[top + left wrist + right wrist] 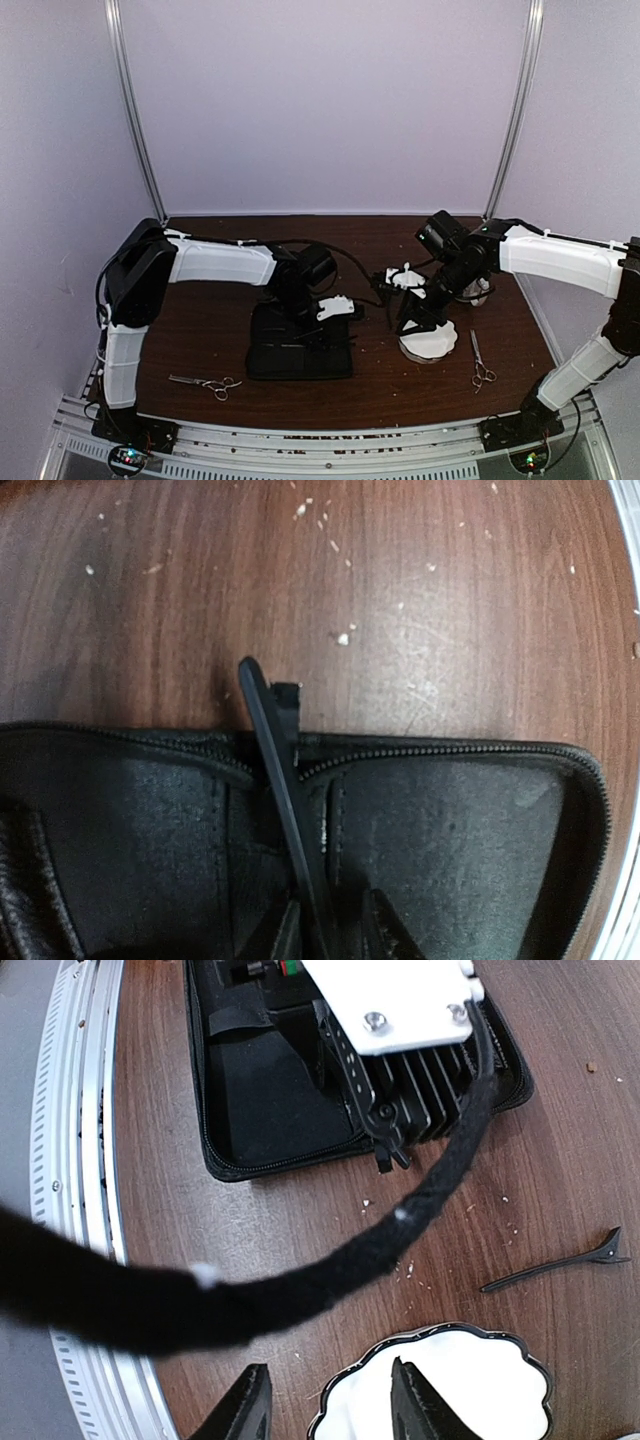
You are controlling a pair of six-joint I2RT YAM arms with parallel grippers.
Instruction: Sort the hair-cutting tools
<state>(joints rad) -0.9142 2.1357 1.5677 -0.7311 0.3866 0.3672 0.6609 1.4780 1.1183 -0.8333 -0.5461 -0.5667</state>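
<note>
Dark wood-grain table (pixel 200 300), with white specks (pixel 343 638) scattered over it. Perforated metal rail (pixel 300 428) runs along the near edge. Pale lilac walls (pixel 330 100) on three sides, with a slanted metal pole (pixel 137 120) at each back corner.

Black zip case (pixel 300 345) lies open at centre-left. White scalloped bowl (pixel 428 342) sits to its right, apart from it.

Left gripper (pixel 325 930) is over the case, fingers narrow and clamped on the held clip (pixel 275 770). The clip tip sticks out past the zipper edge over bare wood.

Right gripper (pixel 330 1405) hangs above the bowl's near rim, fingers spread wide, nothing between them. A black braided cable (pixel 300 1300) crosses its view.

Loose clip (pixel 560 1265) lies flat on the wood near the bowl, touching neither bowl nor case.

Left scissors (pixel 205 383) lie near the front edge, left of the case. Right scissors (pixel 482 362) lie just right of the bowl. Both are flat on the table, clear of the grippers.
</note>
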